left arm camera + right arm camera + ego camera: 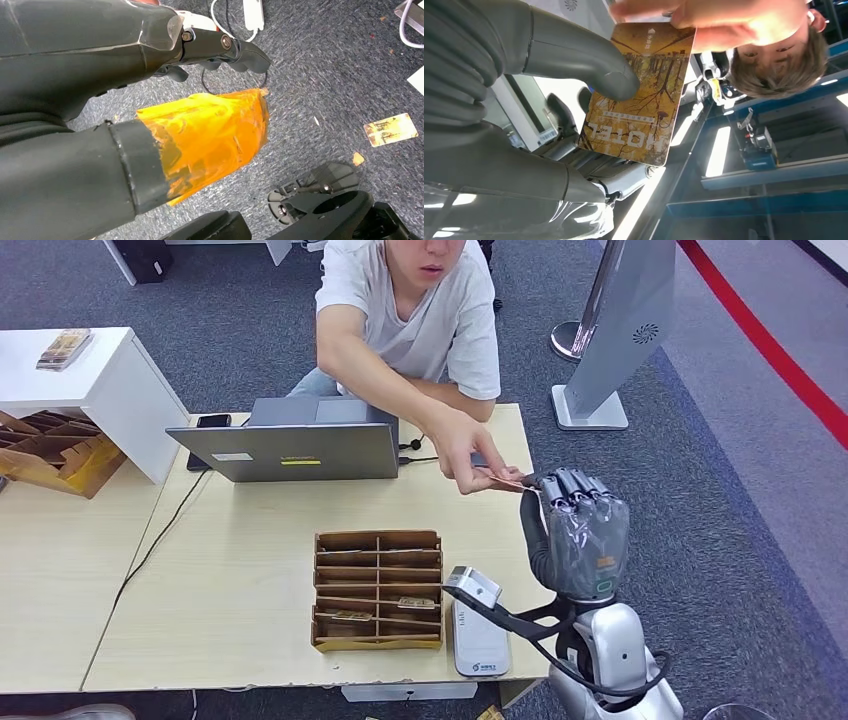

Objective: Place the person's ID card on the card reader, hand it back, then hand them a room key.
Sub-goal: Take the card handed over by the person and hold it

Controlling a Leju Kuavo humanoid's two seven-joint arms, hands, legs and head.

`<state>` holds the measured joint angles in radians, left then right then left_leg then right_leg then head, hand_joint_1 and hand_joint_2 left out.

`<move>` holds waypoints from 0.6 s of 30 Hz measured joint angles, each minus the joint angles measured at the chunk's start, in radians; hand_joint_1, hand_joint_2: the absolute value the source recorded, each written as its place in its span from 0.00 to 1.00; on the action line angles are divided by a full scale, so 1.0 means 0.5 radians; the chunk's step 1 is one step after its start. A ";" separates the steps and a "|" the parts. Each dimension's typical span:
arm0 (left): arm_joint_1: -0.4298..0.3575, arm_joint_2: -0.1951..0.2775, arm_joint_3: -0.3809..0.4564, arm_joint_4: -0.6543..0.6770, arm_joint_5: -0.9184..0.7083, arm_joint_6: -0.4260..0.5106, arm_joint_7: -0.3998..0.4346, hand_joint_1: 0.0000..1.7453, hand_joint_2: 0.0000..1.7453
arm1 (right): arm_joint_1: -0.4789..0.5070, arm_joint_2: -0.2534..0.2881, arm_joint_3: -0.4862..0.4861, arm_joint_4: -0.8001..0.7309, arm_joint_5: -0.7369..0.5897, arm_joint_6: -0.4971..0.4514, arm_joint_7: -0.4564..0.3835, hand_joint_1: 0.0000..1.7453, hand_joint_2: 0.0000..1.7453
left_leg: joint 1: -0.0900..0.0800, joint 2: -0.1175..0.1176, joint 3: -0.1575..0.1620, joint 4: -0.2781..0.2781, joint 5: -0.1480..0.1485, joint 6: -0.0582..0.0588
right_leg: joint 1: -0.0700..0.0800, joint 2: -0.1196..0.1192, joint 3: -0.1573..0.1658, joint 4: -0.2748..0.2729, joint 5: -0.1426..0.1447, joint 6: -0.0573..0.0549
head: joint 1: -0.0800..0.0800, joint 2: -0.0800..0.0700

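I had the right hand (574, 530) raised beyond the table's (240, 570) far right edge, thumb pressing a hotel key card (639, 95) against its fingers so the card stuck out toward the person. The person's hand (468, 452) pinched its free end, probably taking it. The left hand (150, 75) hung over carpet, seemingly holding nothing. The card reader (478, 635) sat beside the wooden card rack (378, 590).

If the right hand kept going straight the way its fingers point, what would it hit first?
Probably the person's hand. The right hand points up the table toward it, both holding the same card. Beyond that sits the laptop, though depth is hard to judge.
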<state>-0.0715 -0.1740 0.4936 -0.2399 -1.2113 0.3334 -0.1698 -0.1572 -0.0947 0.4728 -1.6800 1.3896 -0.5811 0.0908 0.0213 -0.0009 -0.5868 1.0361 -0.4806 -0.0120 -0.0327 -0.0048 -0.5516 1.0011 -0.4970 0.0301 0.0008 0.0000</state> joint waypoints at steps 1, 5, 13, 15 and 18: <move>0.000 0.000 0.000 0.000 0.001 0.000 0.000 0.00 0.00 | 0.000 0.000 0.000 0.000 -0.002 -0.001 0.000 1.00 1.00 | 0.000 0.000 0.000 0.000 0.000 0.000 | 0.000 0.000 0.000 0.000 0.000 0.000 | 0.000 0.000; 0.000 0.000 0.000 0.000 0.005 0.002 0.000 0.00 0.00 | 0.000 -0.001 0.000 0.000 -0.006 -0.004 0.000 1.00 1.00 | 0.000 0.000 0.000 0.000 0.000 0.000 | 0.000 0.000 0.000 0.000 0.000 0.000 | 0.000 0.000; 0.003 0.001 0.001 0.000 0.015 0.012 -0.001 0.00 0.00 | 0.005 -0.002 0.002 -0.030 -0.117 -0.033 -0.034 1.00 1.00 | 0.000 0.000 0.000 0.000 0.000 0.000 | 0.000 0.000 0.000 0.000 0.000 0.000 | 0.000 0.000; 0.004 0.001 0.001 0.000 0.020 0.015 -0.001 0.00 0.00 | 0.008 -0.002 0.004 -0.043 -0.208 -0.022 -0.061 1.00 1.00 | 0.000 0.000 0.000 0.000 0.000 0.000 | 0.000 0.000 0.000 0.000 0.000 0.000 | 0.000 0.000; 0.009 0.002 0.001 0.000 0.035 0.022 -0.006 0.00 0.00 | 0.024 -0.002 0.011 -0.081 -0.496 0.062 -0.138 1.00 1.00 | 0.000 0.000 0.000 0.000 0.000 0.000 | 0.000 0.000 0.000 0.000 0.000 0.000 | 0.000 0.000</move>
<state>-0.0669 -0.1730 0.4940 -0.2399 -1.1936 0.3446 -0.1725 -0.1452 -0.0958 0.4783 -1.7207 1.1416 -0.5501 0.0220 0.0213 -0.0008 -0.5867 1.0360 -0.4807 -0.0120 -0.0327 -0.0047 -0.5517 1.0011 -0.4970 0.0301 0.0008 0.0000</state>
